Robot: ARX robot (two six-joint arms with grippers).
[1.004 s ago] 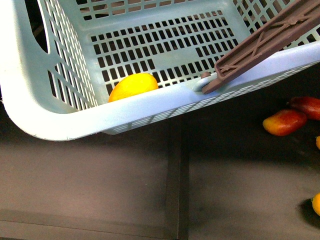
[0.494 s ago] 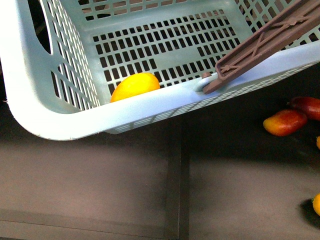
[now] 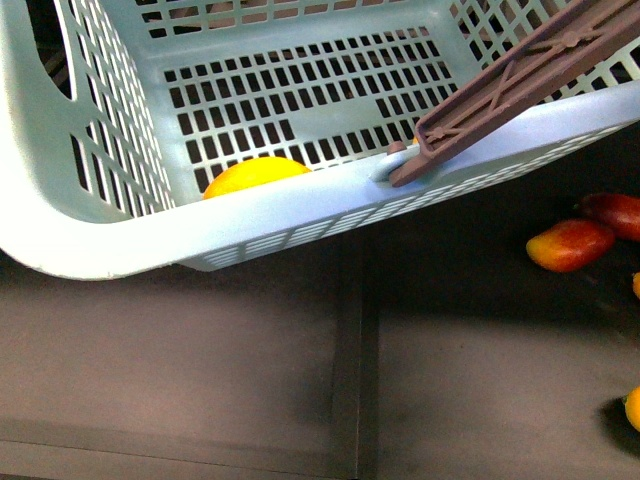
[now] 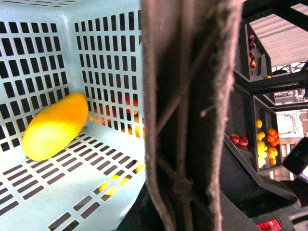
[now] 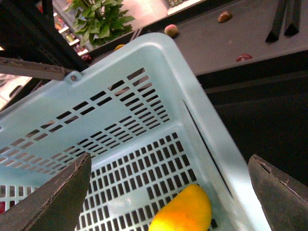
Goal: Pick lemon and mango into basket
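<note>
The light aqua basket hangs tilted over the dark table, its brown handle crossing the top right. A bright yellow lemon lies on the slotted floor, half hidden behind the near rim. The left wrist view shows the lemon in a corner, and the handle fills the middle, with my left gripper shut on it. My right gripper is open above the basket, its fingers spread wide, the lemon below between them. Two red-and-yellow mangoes lie on the table at the right.
Another yellow fruit sits at the table's right edge. A seam runs down the dark tabletop. Shelves of red, orange and yellow fruit stand beyond the basket. A green plant and scattered fruit show on a far counter.
The basket has shifted left and a little up in the front view. The lemon has slid left and sits lower behind the rim.
</note>
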